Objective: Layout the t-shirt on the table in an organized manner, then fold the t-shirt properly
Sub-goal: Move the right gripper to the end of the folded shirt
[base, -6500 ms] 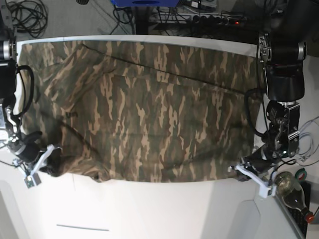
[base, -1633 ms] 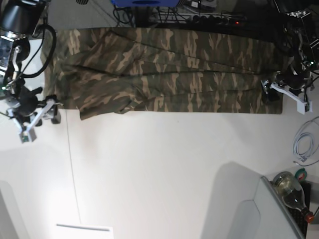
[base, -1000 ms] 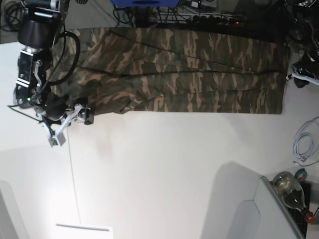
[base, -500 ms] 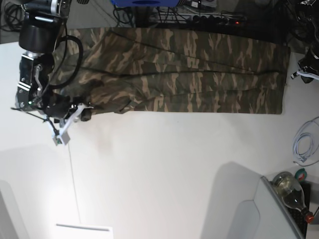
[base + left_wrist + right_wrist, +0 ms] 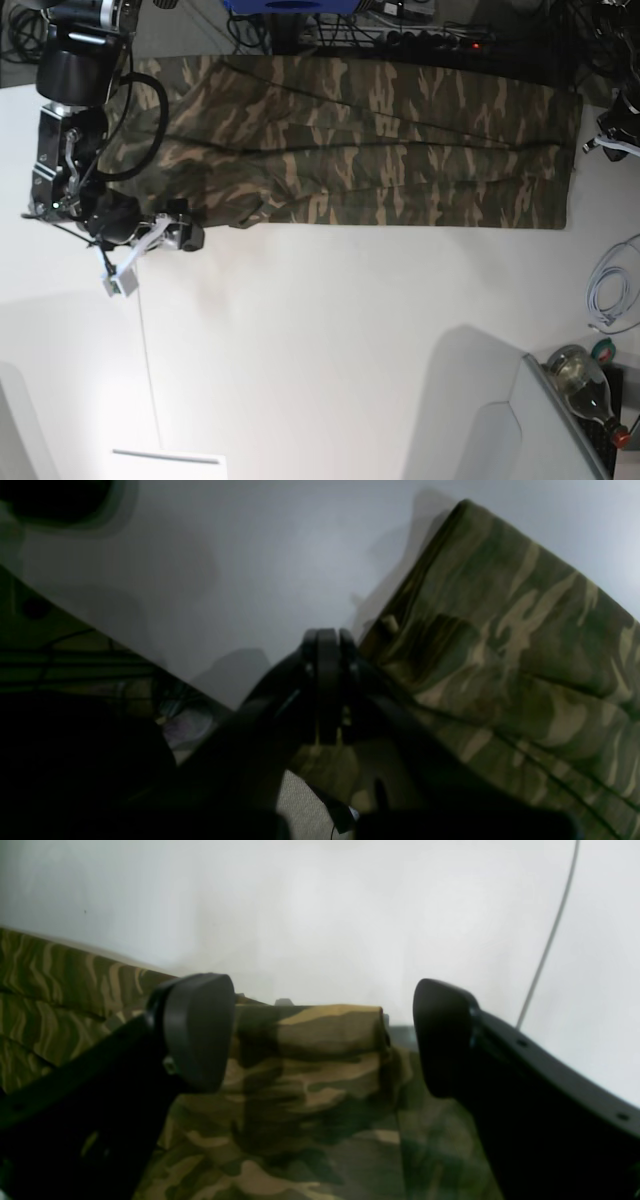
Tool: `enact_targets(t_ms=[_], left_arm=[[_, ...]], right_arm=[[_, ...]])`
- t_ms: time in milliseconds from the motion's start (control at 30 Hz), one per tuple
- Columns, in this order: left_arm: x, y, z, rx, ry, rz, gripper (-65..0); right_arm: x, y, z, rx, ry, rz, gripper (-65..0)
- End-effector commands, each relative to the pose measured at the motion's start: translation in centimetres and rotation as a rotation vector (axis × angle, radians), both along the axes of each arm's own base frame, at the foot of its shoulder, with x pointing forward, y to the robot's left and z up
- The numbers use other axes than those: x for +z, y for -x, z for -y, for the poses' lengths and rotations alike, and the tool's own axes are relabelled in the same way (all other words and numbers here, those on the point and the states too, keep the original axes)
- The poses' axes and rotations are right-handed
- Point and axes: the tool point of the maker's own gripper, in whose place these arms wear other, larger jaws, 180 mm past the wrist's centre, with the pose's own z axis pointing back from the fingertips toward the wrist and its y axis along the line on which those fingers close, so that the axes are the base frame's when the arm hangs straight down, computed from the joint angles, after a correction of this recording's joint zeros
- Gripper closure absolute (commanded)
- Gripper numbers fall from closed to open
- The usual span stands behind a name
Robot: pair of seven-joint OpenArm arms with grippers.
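The camouflage t-shirt [image 5: 350, 150] lies folded in a long band along the far side of the white table [image 5: 330, 330]. My right gripper [image 5: 155, 255] is open at the band's near left corner. In the right wrist view the gripper [image 5: 320, 1037] has its fingers either side of a folded cloth corner [image 5: 310, 1070]. My left gripper [image 5: 612, 142] is at the band's right end. In the left wrist view it [image 5: 325, 645] is shut and empty, just beside the shirt's edge [image 5: 500, 630].
A glass bottle [image 5: 582, 385] and a grey box corner [image 5: 510, 430] stand at the near right. A white cable [image 5: 610, 290] lies on the right. A thin dark seam line [image 5: 148, 370] runs down the table. Cables and a power strip [image 5: 430, 40] lie beyond the far edge.
The shirt was folded over toward the far edge and both grippers let go. In the last second my right gripper stayed at the near left corner. The left gripper barely moved.
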Motion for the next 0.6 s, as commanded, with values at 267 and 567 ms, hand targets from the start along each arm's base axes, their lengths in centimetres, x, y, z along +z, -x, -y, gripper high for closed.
enact_targets(t_ms=[267, 567], left_arm=[[1.5, -0.7, -1.0, -0.008, -0.038, 0.033, 0.0], [1.5, -0.7, -1.0, -0.009, -0.039, 0.033, 0.0]], right_arm=[[0.7, -0.6, 0.2, 0.012, 0.004, 0.003, -7.5], [2.9, 0.3, 0.5, 0.035, 0.053, 0.055, -0.2]])
